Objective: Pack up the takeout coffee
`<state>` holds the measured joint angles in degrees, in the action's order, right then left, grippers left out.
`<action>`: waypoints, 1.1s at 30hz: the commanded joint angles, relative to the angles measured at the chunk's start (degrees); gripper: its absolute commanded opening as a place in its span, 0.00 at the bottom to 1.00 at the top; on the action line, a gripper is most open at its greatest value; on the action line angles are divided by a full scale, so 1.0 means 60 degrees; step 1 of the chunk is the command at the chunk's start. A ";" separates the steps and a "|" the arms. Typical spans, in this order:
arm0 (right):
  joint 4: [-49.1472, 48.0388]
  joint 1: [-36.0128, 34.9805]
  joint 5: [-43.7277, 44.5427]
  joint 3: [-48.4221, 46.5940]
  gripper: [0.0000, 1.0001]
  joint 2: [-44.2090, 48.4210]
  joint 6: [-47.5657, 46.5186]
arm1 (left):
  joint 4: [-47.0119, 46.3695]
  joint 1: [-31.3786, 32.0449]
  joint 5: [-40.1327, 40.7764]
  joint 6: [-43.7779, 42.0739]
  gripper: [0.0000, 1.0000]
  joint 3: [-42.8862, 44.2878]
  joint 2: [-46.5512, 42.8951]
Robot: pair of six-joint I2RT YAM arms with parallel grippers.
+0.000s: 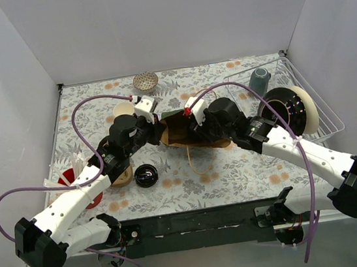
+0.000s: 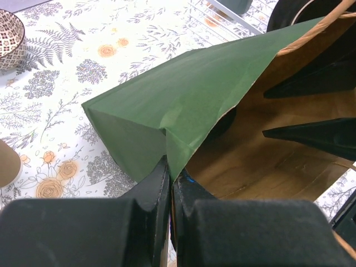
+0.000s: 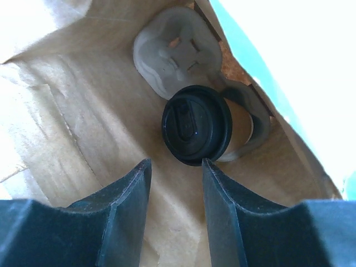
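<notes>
Nearest the lens in the right wrist view, the right gripper point(image 3: 175, 183) shows two dark fingers spread apart and holding nothing, reaching into the brown interior of the green paper bag point(image 2: 183, 105). Just beyond the fingertips, at the centre of that frame, the takeout coffee point(image 3: 197, 125) lies inside the bag, its round black sip lid facing the camera and its tan cup body seated in a grey moulded pulp carrier point(image 3: 169, 53) that extends toward the upper middle. In the left wrist view, the left gripper point(image 2: 169, 189) at the lower centre is clenched on the bag's rim, pinching the green paper edge and holding the mouth open; the right gripper's fingers appear as dark wedges at the right. In the top view, both arms meet at the bag in the centre of the floral table point(image 1: 249, 170); a spare black lid point(image 1: 146, 175) lies lower left of the bag, and a wire rack point(image 1: 325, 121) with a grey-blue mug point(image 1: 260, 80) stands at the upper right. Judged from these views, the cup is already placed and released; withdrawing the right gripper and letting go of the rim appear to remain.
</notes>
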<state>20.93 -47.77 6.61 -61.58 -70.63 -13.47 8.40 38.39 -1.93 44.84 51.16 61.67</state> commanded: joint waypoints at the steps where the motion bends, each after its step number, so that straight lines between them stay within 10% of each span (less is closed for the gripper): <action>1: -0.0952 -0.0037 0.0800 0.0361 0.50 -0.0049 0.0019 | -0.0917 0.0032 0.0205 -0.0120 0.00 -0.0264 0.0078; 9: -0.2096 -0.0037 0.2604 0.0186 0.46 -0.1469 -0.0420 | -0.1093 0.0032 0.0074 0.0056 0.00 -0.0338 0.0108; 18: -0.2081 -0.0051 0.0525 0.0082 0.23 -0.1734 -0.0068 | -0.0844 0.0032 -0.0044 0.0246 0.00 -0.0382 -0.0024; 33: -0.1920 -0.0066 0.0654 -0.0181 0.16 -0.2378 -0.0288 | -0.0522 0.0032 -0.0102 0.0291 0.00 -0.0381 -0.0214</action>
<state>10.22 -47.92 8.64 -60.77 -83.50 -15.05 4.97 38.37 -1.91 46.81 49.10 62.89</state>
